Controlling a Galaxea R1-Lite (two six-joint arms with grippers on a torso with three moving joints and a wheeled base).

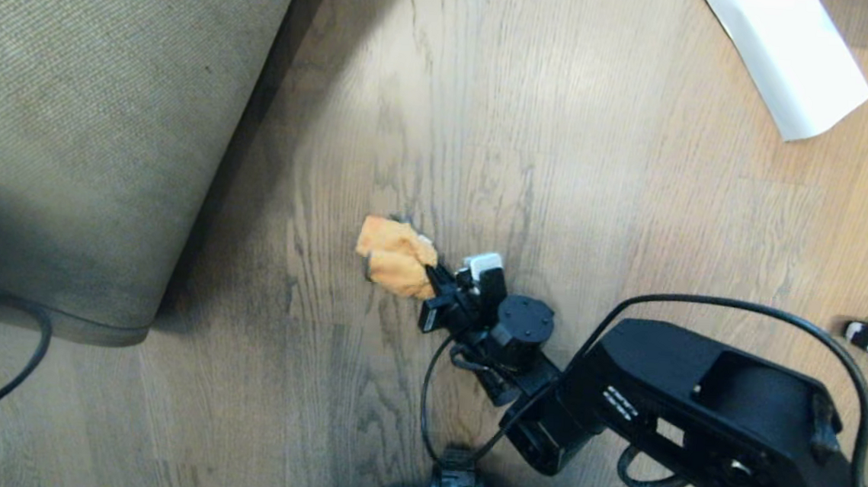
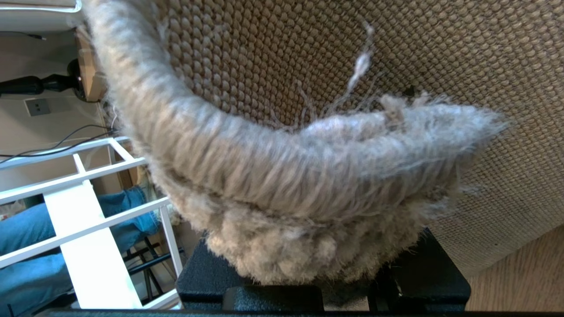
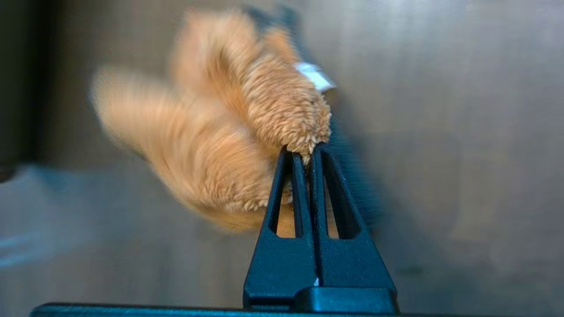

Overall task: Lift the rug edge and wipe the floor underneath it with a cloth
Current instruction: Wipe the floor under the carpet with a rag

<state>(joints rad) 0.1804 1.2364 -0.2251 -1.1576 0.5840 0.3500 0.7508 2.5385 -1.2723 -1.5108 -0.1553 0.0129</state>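
- Head view: large light grey short-pile rug held up at left, beige woven backing facing out, over bare brown-grey wood-grain plank floor. Right tool low on the planks, clenched on a small fluffy orange-tan microfibre cloth. White rolled paper sheet well apart, far right. Left tool out of sight here.
- Left wrist view: only here, left tool grasping the fuzzy rug edge; white frame and a person's jeans-clad legs behind.
- Right wrist view: only here, fingers pinched shut on the cloth near its white tag, cloth blurred.
- Step judged: wiping the exposed floor. Next: sweeping closer under the raised edge, keeping the rug up.
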